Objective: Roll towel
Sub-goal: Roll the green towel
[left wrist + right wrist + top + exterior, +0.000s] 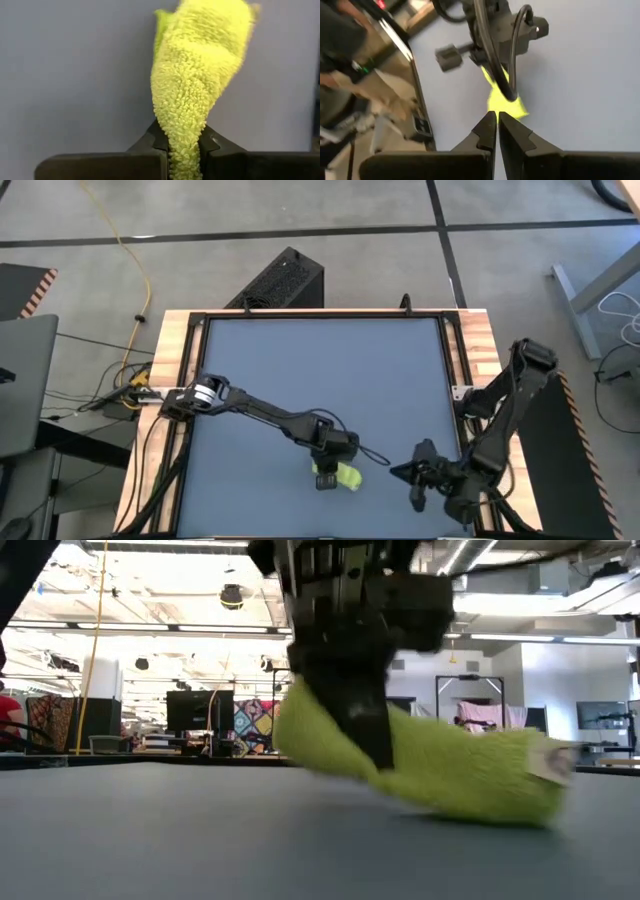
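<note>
The towel (345, 476) is a small lime yellow-green rolled bundle near the table's near edge. It shows large in the low view (450, 775), with its right end on the table and its left end raised. My left gripper (325, 472) is shut on it from above. My right gripper (400, 472) is shut and empty, a little to the right of the towel, its fingers (496, 125) pointing at it. My left gripper pinches the towel partway along between its two fingers, several layers bunched together. The fingers (365, 710) come from above, pointing down. One end is lifted off the table; the towel slants down to its other end (520, 800), which rests on the table.
The blue-grey table top (320, 370) has free room toward its far and left sides. A wooden frame (170, 350) runs round it. A black box (280, 280) and cables lie on the floor beyond.
</note>
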Robot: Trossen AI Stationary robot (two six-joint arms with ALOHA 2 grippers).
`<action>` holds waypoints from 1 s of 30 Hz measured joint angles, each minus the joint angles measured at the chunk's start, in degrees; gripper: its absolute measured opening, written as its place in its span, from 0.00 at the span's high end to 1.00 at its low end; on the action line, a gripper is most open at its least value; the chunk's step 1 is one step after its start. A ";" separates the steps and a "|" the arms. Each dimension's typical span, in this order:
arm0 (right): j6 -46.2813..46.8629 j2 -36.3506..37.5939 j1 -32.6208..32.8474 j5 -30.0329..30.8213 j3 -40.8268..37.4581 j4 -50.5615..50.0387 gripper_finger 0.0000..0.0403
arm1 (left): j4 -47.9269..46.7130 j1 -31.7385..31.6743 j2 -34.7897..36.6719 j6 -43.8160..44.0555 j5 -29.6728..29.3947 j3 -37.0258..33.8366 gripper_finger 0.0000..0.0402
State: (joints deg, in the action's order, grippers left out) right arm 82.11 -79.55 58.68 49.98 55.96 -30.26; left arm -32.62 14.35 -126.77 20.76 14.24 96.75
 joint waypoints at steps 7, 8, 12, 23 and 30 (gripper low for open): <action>-1.91 5.49 2.23 8.79 0.00 -2.16 0.90 | -2.54 -1.99 12.33 4.90 -12.71 -7.33 0.97; -2.47 5.97 2.23 9.42 0.00 -2.12 0.90 | -2.55 -2.35 14.76 7.26 -14.94 -9.97 0.97; -3.00 6.62 1.74 10.79 0.00 -2.36 0.93 | -2.67 -3.05 27.36 22.02 -24.48 -23.97 0.97; -7.46 6.31 -5.80 9.95 0.00 -2.73 0.93 | -5.55 6.58 57.90 71.44 -50.69 -57.00 0.97; -14.77 6.29 -12.39 1.03 0.00 1.43 0.93 | -11.15 13.20 60.85 90.30 -52.79 -65.47 0.96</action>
State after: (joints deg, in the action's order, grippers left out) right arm 67.33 -73.25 46.28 51.01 55.96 -28.83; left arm -43.77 27.55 -65.92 111.06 -38.55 31.28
